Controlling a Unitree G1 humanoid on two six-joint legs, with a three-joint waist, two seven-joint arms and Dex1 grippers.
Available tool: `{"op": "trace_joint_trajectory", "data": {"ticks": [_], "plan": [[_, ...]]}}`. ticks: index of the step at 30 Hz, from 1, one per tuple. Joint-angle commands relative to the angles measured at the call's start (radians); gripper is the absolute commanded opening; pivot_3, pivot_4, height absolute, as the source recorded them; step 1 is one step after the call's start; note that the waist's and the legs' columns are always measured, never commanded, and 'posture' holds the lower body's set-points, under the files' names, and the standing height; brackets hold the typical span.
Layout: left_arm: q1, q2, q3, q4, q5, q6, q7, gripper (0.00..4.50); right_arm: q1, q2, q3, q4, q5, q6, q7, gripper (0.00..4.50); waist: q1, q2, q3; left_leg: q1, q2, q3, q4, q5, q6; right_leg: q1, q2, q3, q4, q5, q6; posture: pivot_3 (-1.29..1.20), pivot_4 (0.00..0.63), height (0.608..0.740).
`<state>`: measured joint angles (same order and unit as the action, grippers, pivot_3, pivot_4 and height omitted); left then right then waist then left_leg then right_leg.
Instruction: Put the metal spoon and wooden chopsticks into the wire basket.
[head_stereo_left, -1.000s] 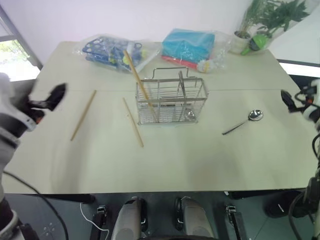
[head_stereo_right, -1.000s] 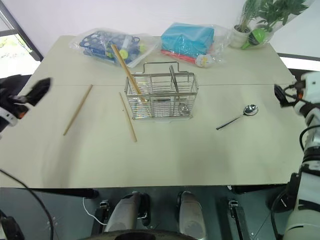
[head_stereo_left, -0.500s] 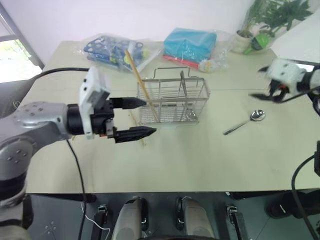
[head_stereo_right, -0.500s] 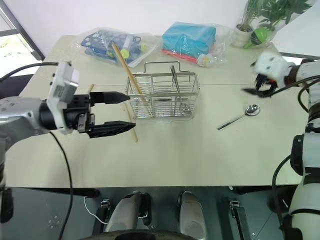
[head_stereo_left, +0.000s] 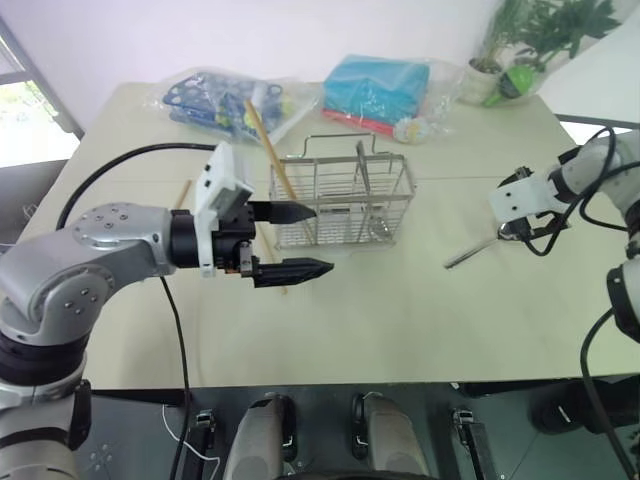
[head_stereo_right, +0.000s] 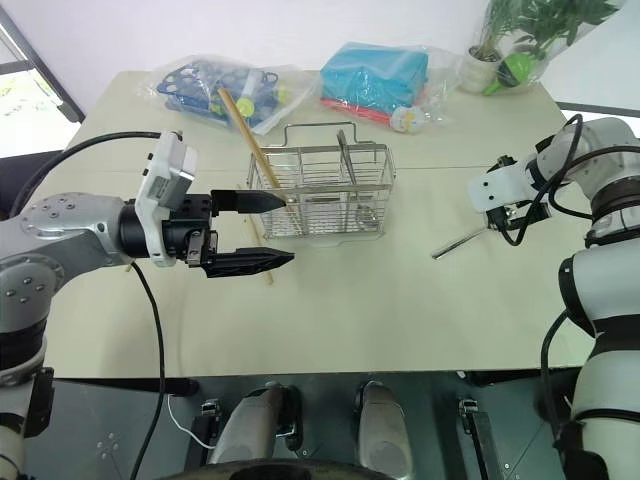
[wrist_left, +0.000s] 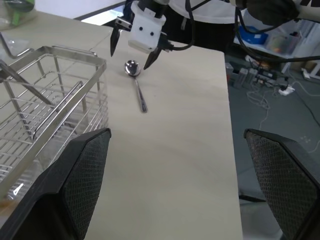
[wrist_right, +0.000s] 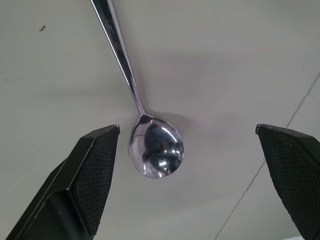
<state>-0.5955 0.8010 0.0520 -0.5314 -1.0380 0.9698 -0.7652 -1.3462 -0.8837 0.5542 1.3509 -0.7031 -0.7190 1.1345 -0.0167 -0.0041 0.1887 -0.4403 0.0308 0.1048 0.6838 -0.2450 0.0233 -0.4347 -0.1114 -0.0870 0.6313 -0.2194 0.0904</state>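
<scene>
Now: right pincer (wrist_left: 134, 44) hovering wide over metal spoon (wrist_right: 152, 145) bowl | handle running near-left across worktop (head_stereo_left: 400, 320) | left pincer (head_stereo_left: 306, 240) gaping wide, farther off

Wire basket (head_stereo_left: 342, 203) mid-tabletop (head_stereo_left: 350, 320) with one chopstick (head_stereo_left: 266, 140) leaning inside, metal spoon (head_stereo_left: 480, 247) toward the right edge, two chopsticks (head_stereo_right: 263, 266) on the tabletop left of the basket, plastic-wrapped packs (head_stereo_left: 300, 95) along the far edge.

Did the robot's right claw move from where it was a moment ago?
Yes. The right gripper came in from the table's right edge and now hangs open over the metal spoon.
</scene>
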Motion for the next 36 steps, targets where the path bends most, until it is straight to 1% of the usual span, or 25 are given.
{"op": "trace_joint_trajectory", "data": {"ticks": [1, 7, 16, 21, 24, 25, 26, 27, 33, 34, 36], "plan": [[-0.016, -0.013, -0.016, -0.021, -0.011, 0.0, -0.013, 4.48, -0.027, 0.011, 0.022, 0.007, -0.025, 0.003, 0.041, 4.5, 0.001, 0.0, 0.0, 0.0, 0.0, 0.0, 0.0, 0.0, 0.0, 0.0, 0.0, 0.0, 0.0, 0.0, 0.0, 0.0, 0.15, 0.715], [-0.034, -0.021, -0.055, -0.025, 0.023, -0.014, -0.036, 4.48, -0.01, 0.042, 0.034, 0.012, -0.036, 0.004, 0.027, 4.5, -0.001, 0.0, 0.0, 0.0, 0.0, 0.0, 0.0, 0.0, 0.0, 0.0, 0.0, 0.0, 0.0, 0.0, 0.0, 0.0, 0.15, 0.715], [-0.059, -0.021, -0.043, -0.026, 0.01, 0.0, -0.027, 4.48, 0.002, 0.065, 0.067, 0.014, -0.079, -0.017, -0.016, 4.5, -0.001, 0.0, 0.0, 0.0, 0.0, 0.0, 0.0, 0.0, 0.0, 0.0, 0.0, 0.0, 0.0, 0.0, 0.0, 0.0, 0.15, 0.715], [-0.067, -0.022, -0.041, -0.027, 0.005, 0.005, -0.02, 4.48, 0.017, 0.062, 0.102, 0.018, -0.115, -0.025, -0.036, 4.5, -0.001, 0.0, 0.0, 0.0, 0.0, 0.0, 0.0, 0.0, 0.0, 0.0, 0.0, 0.0, 0.0, 0.0, 0.0, 0.0, 0.15, 0.715], [-0.069, -0.019, -0.038, -0.033, -0.002, 0.01, -0.015, 4.48, 0.033, 0.062, 0.102, 0.02, -0.114, -0.033, -0.046, 4.5, -0.001, 0.0, 0.0, 0.0, 0.0, 0.0, 0.0, 0.0, 0.0, 0.001, 0.0, 0.0, 0.0, 0.0, 0.0, 0.0, 0.15, 0.715], [-0.069, -0.018, -0.038, -0.035, -0.003, 0.011, -0.014, 4.5, 0.035, 0.064, 0.097, 0.021, -0.108, -0.034, -0.048, 3.99, -0.001, 0.0, 0.0, 0.0, 0.0, 0.0, 0.0, 0.0, 0.0, 0.0, 0.0, 0.0, 0.0, 0.0, 0.0, 0.0, 0.15, 0.715], [-0.068, -0.017, -0.037, -0.037, -0.004, 0.012, -0.013, 4.5, 0.037, 0.066, 0.093, 0.021, -0.103, -0.029, -0.05, 3.72, -0.002, 0.0, 0.0, 0.0, 0.0, 0.0, 0.0, 0.0, 0.0, 0.0, 0.0, 0.0, 0.0, 0.0, 0.0, 0.0, 0.15, 0.715], [-0.068, -0.016, -0.037, -0.038, -0.004, 0.012, -0.012, 4.5, 0.039, 0.068, 0.091, 0.022, -0.1, -0.027, -0.052, 3.32, -0.003, 0.0, 0.0, 0.001, 0.0, 0.0, 0.0, 0.0, 0.0, 0.001, 0.0, 0.0, 0.0, 0.0, 0.0, 0.0, 0.15, 0.715], [-0.075, -0.01, -0.032, -0.039, -0.012, 0.017, -0.009, 4.5, 0.05, 0.076, 0.071, 0.025, -0.074, -0.015, -0.044, 0.17, -0.003, 0.0, 0.0, 0.001, 0.0, 0.0, 0.0, 0.0, 0.0, 0.001, 0.0, 0.0, 0.001, 0.0, 0.0, 0.0, 0.15, 0.715], [-0.077, -0.01, -0.03, -0.039, -0.013, 0.018, -0.008, 4.5, 0.052, 0.076, 0.067, 0.025, -0.069, -0.014, -0.041, 0.08, -0.002, 0.0, 0.0, 0.001, 0.0, 0.0, 0.0, 0.0, 0.0, 0.001, 0.0, 0.0, 0.001, 0.0, 0.0, 0.0, 0.15, 0.715], [-0.08, -0.011, -0.029, -0.039, -0.014, 0.02, -0.006, 4.5, 0.058, 0.075, 0.061, 0.024, -0.064, -0.014, -0.037, 0.08, -0.001, 0.0, 0.0, 0.001, 0.0, 0.0, 0.0, 0.0, 0.0, 0.001, 0.0, 0.0, 0.001, 0.0, 0.0, 0.0, 0.15, 0.715]]}}
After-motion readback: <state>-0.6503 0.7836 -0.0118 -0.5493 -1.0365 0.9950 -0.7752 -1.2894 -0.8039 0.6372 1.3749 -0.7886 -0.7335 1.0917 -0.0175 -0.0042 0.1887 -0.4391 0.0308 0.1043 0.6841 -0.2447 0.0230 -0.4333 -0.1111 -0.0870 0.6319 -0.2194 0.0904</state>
